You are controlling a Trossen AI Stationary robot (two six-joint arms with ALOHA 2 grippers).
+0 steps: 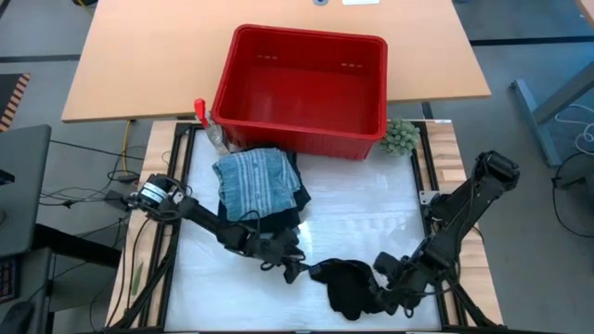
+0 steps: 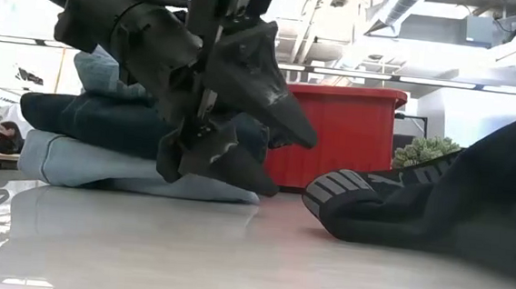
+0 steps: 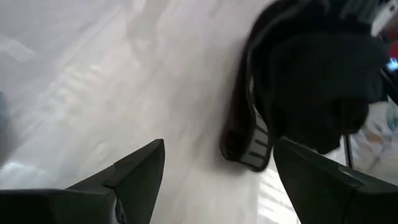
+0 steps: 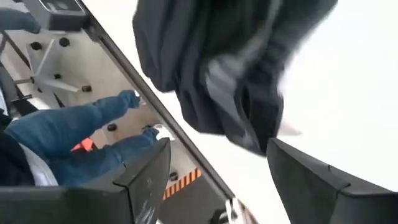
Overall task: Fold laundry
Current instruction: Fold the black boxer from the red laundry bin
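Observation:
A black garment [image 1: 348, 283] with a grey-striped band [image 3: 258, 140] lies crumpled on the white tabletop near the front edge. My left gripper [image 1: 295, 270] stands open just left of it, low over the table, with nothing between its fingers [image 3: 219, 146]. My right gripper [image 1: 390, 295] is open at the garment's right side, pointing steeply down, and the cloth [image 4: 230, 81] lies ahead of its fingers. A folded stack [image 1: 258, 186], grey-blue striped on top of dark navy, rests on the table in front of the red basket [image 1: 306, 79]. Seen from table height, the stack [image 2: 103, 143] has light blue cloth at the bottom.
The red basket stands at the table's far side. A small green fuzzy ball [image 1: 401, 136] is at its right corner and a red-capped bottle [image 1: 206, 121] at its left. A person's legs in jeans [image 4: 74, 130] show beyond the near table edge.

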